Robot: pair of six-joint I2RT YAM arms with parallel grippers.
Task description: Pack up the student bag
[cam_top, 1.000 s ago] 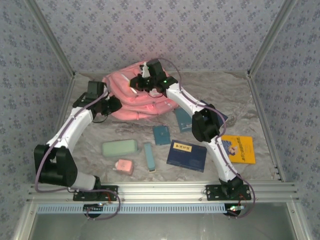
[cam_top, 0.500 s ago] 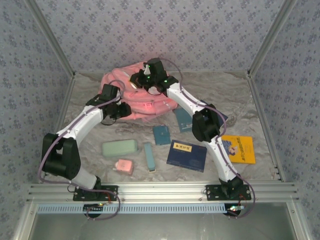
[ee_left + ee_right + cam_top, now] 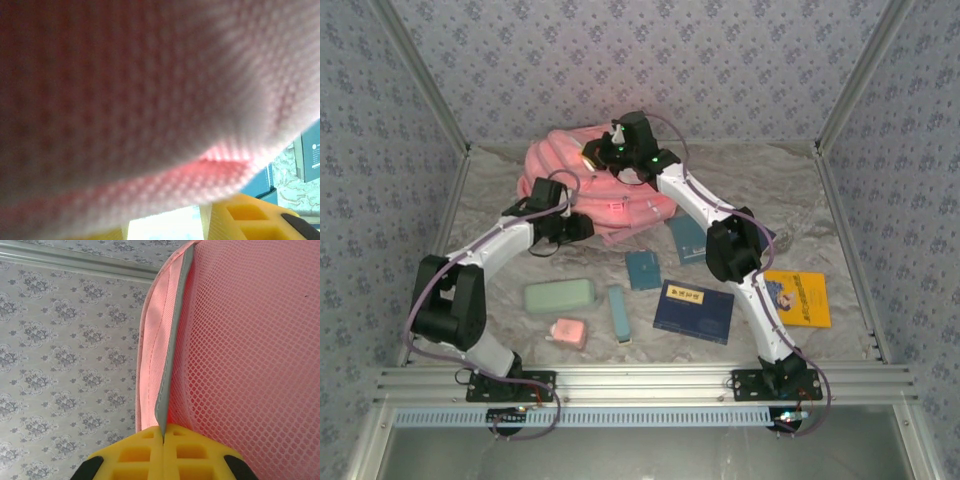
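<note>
Nearest you, the blue book (image 3: 693, 311) and green case (image 3: 560, 295) lie unpacked. Your left gripper (image 3: 582, 228), jaws parted, sits under the near edge of the student bag (image 3: 552, 160) at the table's (image 3: 800, 200) back. Beyond, your right gripper (image 3: 163, 434) pinches its rim; I'd lift that higher to widen the mouth.

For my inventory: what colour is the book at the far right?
Yellow book; clearest in top external view.
</note>
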